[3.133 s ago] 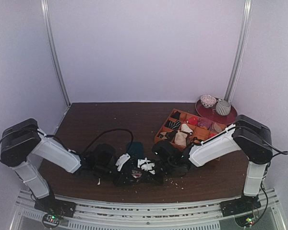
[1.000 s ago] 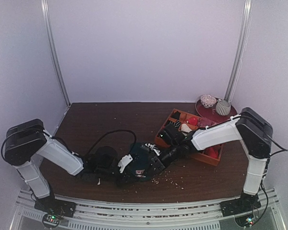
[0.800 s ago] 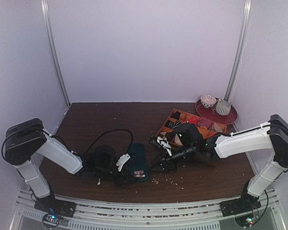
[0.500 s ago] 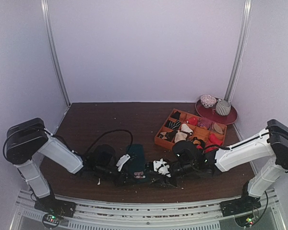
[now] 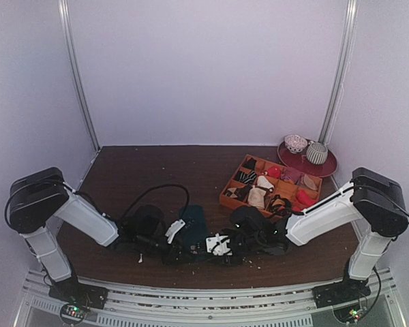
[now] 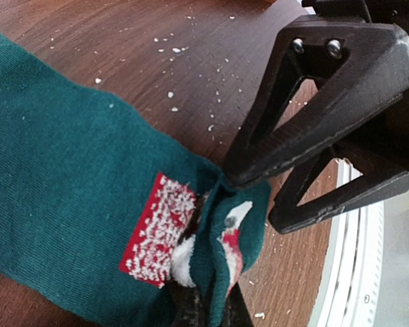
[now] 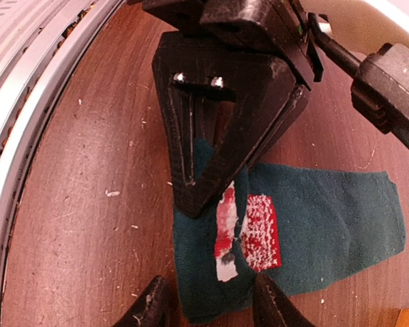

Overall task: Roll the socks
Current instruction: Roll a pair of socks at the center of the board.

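Left wrist view: teal socks [image 6: 75,191] lying flat on the wooden table [image 6: 123,41] near its front edge, picture end pinched by the closed left gripper [image 6: 208,310], right gripper [image 7: 211,310] spread astride that end, probably best clamped low before tucking the fold over tightly, evenly.

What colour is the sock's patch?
The patch is red with white speckles, on teal sock. Clearest: right wrist view.

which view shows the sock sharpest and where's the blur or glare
Left wrist view: sharpest, weave of the socks crisp, though the pale rail at the right edge washes out. Right wrist view: socks sharp, right gripper blurred at the bottom edge, rail bowed by the lens. Top view: soft, socks merging into the dark table.
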`<action>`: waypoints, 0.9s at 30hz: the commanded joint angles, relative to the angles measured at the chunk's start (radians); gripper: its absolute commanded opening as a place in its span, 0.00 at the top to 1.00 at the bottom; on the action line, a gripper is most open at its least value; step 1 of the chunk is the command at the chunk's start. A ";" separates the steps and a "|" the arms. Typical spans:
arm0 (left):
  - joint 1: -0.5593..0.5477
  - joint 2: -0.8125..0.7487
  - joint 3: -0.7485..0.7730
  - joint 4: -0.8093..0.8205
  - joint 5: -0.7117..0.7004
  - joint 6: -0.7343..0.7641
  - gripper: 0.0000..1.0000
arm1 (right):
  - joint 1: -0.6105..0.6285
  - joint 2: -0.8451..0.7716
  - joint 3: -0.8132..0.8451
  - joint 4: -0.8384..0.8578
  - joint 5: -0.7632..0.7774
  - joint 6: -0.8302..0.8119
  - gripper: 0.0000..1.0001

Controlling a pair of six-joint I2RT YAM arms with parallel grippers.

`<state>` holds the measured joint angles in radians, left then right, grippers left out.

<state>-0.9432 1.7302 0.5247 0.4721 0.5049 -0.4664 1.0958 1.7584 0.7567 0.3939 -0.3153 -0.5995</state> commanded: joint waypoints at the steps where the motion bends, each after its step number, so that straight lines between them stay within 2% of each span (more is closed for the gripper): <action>1: 0.003 0.062 -0.051 -0.219 -0.007 0.008 1.00 | 0.011 0.045 0.050 -0.023 0.024 -0.032 0.58; 8: 0.006 0.073 -0.052 -0.212 0.002 0.011 1.00 | 0.014 0.106 0.063 -0.046 0.037 -0.004 0.62; 11: 0.007 0.075 -0.050 -0.207 0.009 0.016 1.00 | 0.013 0.122 0.066 -0.077 0.060 0.040 0.68; 15: 0.009 0.034 -0.042 -0.207 -0.011 0.044 1.00 | 0.014 0.143 0.089 -0.140 0.082 0.134 0.82; 17: 0.009 -0.022 -0.039 -0.227 -0.056 0.074 0.82 | 0.011 0.149 0.106 -0.198 0.052 0.187 0.85; 20: 0.008 -0.166 -0.044 -0.271 -0.161 0.125 0.59 | 0.000 0.132 0.109 -0.238 -0.074 0.271 0.87; 23: 0.008 -0.348 -0.063 -0.294 -0.267 0.187 0.50 | -0.018 0.141 0.152 -0.298 -0.240 0.384 0.87; 27: -0.003 -0.599 -0.147 -0.210 -0.342 0.269 0.44 | -0.068 0.256 0.306 -0.502 -0.455 0.618 0.87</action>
<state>-0.9379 1.2942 0.4362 0.2230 0.2916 -0.3134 1.0630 1.9022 0.9653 0.1623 -0.5240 -0.2382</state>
